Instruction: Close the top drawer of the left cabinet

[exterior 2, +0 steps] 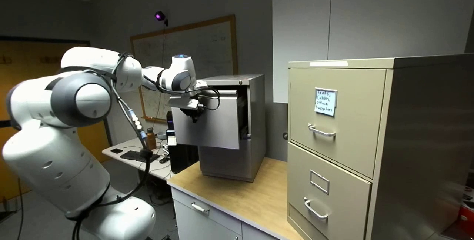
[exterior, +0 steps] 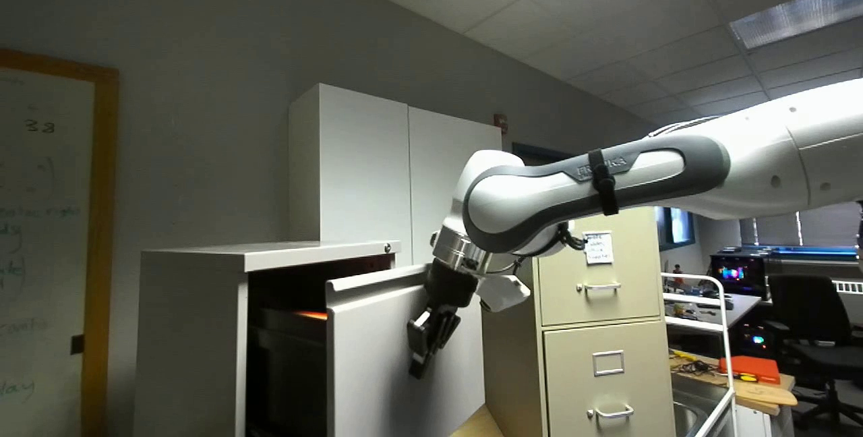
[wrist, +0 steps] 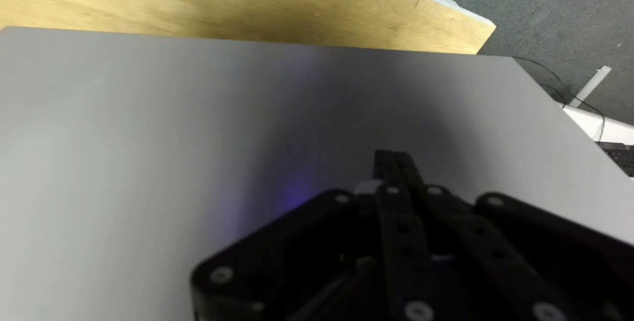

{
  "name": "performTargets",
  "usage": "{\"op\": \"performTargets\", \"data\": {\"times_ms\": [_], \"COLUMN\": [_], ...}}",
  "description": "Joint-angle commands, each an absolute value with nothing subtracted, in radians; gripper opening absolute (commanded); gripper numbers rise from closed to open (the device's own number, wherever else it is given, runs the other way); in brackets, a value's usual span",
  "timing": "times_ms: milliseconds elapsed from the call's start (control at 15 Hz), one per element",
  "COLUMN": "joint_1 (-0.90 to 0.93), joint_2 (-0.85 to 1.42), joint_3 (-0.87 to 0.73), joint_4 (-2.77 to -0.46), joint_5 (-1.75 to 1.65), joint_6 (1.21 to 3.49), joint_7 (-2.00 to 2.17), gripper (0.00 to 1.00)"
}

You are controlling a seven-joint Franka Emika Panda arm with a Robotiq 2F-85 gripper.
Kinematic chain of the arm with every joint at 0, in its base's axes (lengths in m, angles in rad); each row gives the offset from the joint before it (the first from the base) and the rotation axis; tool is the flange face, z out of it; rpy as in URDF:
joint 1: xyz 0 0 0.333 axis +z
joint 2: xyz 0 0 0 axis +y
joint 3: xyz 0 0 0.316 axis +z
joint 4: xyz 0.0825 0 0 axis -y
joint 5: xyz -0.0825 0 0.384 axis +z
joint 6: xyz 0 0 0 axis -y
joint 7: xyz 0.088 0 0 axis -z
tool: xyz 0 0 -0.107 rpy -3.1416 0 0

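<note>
The left cabinet point(exterior: 189, 336) is white with a flat top, and it also shows in an exterior view point(exterior 2: 258, 129) on a wooden counter. Its top drawer point(exterior: 371, 349) stands open, with a dark interior and an orange glow behind the front. The drawer's flat front point(exterior 2: 218, 129) also fills much of the wrist view point(wrist: 148, 137). My gripper point(exterior: 421, 366) points down in front of the drawer front, near its upper part. In the wrist view my gripper point(wrist: 395, 155) has its black fingers together with nothing between them. I cannot tell whether the fingertips touch the front.
A beige filing cabinet point(exterior 2: 337, 114) with handled drawers stands beside the white cabinet on the wooden counter point(exterior 2: 229, 192). A tall white cupboard point(exterior: 364, 160) is behind. A desk point(exterior 2: 122, 149) with a keyboard and bottle is beyond the counter.
</note>
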State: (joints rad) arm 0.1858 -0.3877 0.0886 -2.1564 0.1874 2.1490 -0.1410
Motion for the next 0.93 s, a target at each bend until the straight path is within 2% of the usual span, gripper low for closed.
{"op": "performTargets", "data": {"times_ms": [0, 867], "joint_1": [0.182, 0.195], "joint_2": [-0.205, 0.316], "joint_3": [0.102, 0.136], "joint_4": [-1.937, -1.389], "joint_5": [0.176, 0.086], "joint_6": [2.157, 2.072], "joint_7": [-0.139, -0.031], "gripper": [0.0, 0.0]}}
